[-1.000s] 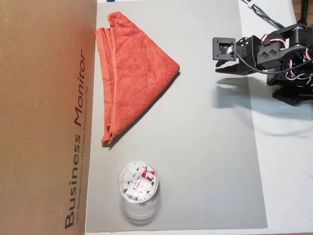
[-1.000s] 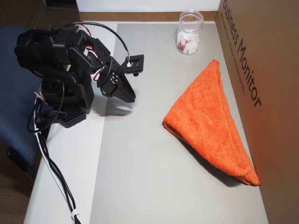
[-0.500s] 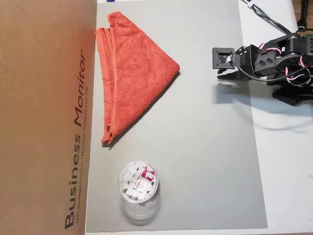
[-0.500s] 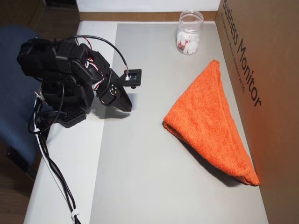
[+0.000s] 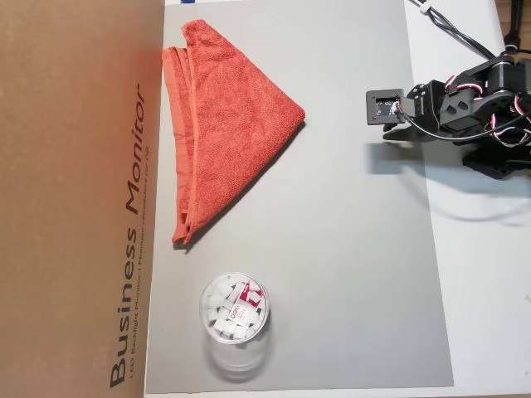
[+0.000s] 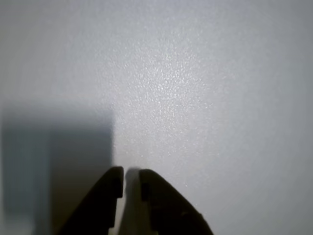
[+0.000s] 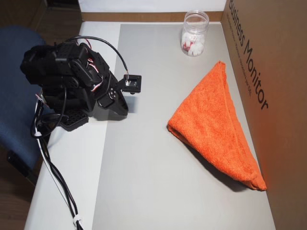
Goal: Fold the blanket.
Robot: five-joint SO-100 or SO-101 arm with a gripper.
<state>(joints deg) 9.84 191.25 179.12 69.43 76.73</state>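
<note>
The black two-finger gripper [image 6: 131, 177] hovers over the smooth grey mat [image 5: 348, 274], fingertips nearly pressed together, pinching nothing. Well apart from it, across the mat, the orange-red terry-cloth blanket [image 5: 228, 116] lies folded into a triangle against the brown cardboard box [image 5: 75, 191].

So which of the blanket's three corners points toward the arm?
The blunt middle corner of the blanket, at the fold. The other two are sharper tips lying along the cardboard box. The gripper is well away from it.
</note>
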